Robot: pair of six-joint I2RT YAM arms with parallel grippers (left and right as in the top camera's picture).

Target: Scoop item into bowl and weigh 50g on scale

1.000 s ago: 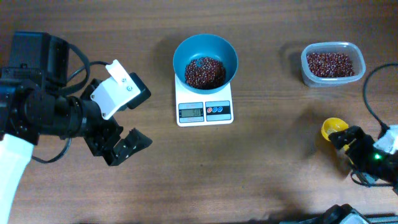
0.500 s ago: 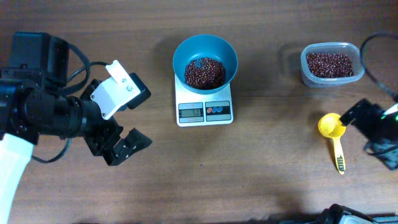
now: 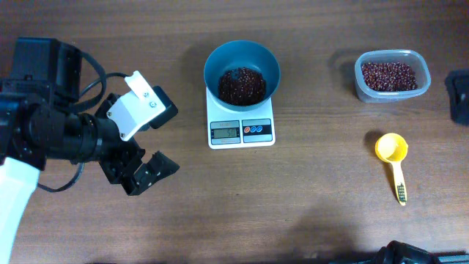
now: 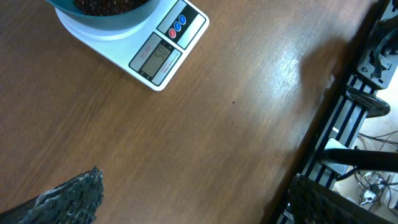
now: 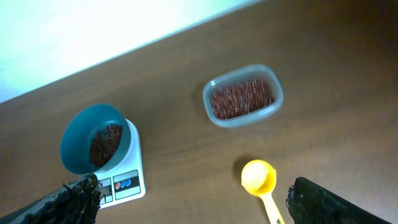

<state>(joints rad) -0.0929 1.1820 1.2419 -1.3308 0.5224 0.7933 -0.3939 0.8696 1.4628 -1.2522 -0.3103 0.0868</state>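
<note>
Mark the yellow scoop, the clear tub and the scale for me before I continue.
yellow scoop (image 3: 391,149): overhead view, on its round cup.
clear tub (image 3: 393,96): overhead view, on its near wall.
scale (image 3: 225,131): overhead view, on its grey display.

A brown wood-grain tabletop (image 3: 308,220), smooth with a soft sheen where light catches it, carries a scale (image 3: 217,114) of smooth white plastic with a dull grey display (image 3: 225,131). The teal bowl (image 3: 214,66) looks like matt plastic; the beans (image 3: 242,84) are dark reddish-brown. At far right, a clear, slightly cloudy plastic tub (image 3: 364,92) and a smooth yellow plastic scoop (image 3: 391,149).
</note>
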